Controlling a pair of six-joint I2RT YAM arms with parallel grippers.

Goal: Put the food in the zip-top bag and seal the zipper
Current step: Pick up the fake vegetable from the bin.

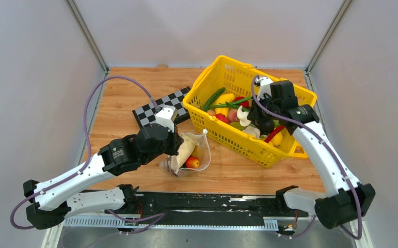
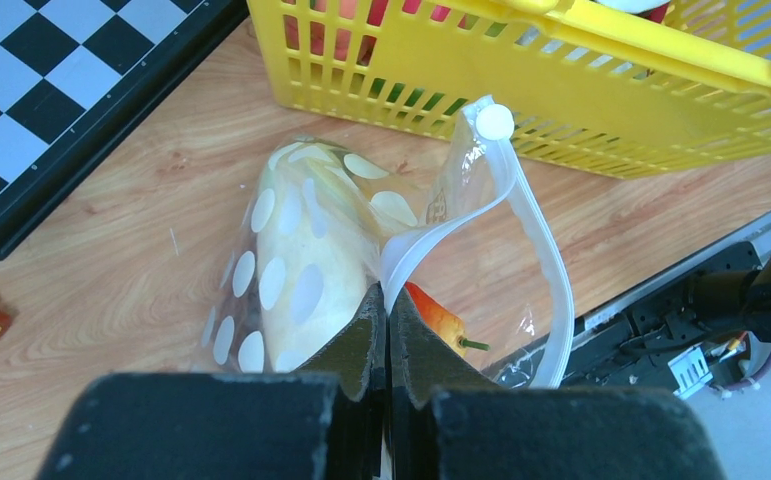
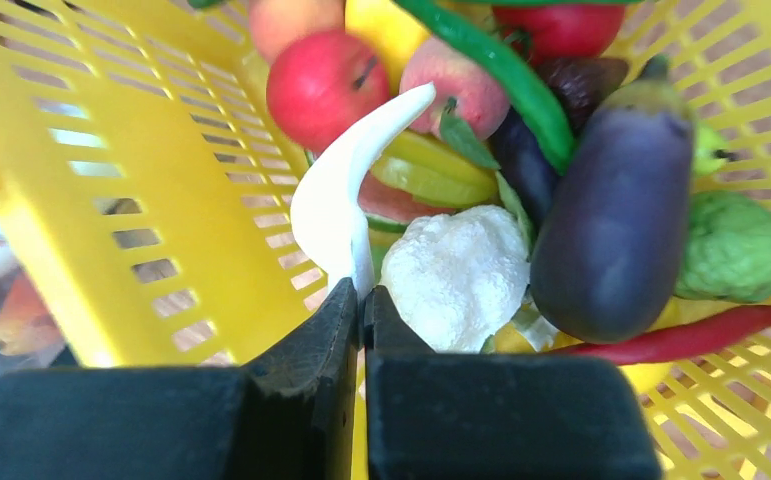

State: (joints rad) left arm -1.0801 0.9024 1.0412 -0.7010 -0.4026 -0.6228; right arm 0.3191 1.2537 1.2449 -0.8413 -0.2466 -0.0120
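Food is already sitting in the zip-top bag (image 1: 190, 155), which is lying on the table (image 1: 124, 98) just beside the yellow basket (image 1: 238, 140): a cream-white vegetable (image 2: 306, 260) and an orange-red fruit (image 2: 436, 315). The left gripper (image 2: 388, 310) is pinching the zipper (image 2: 536, 240) at the mouth, jaws pressed together on the strip. The soft film is sagging, so a slip or a sideways tug could be collapsing the opening or spilling the fruit. The right gripper (image 3: 361, 300), down in the basket, is clamping a white curved piece (image 3: 336, 190) by its thin end. That hold is looking slight and could twist loose on lifting. The basket is also holding an eggplant (image 3: 616, 210), a red apple (image 3: 321, 85), a peach (image 3: 456, 85), a white lump (image 3: 456, 275) and a red chilli (image 3: 701, 335).
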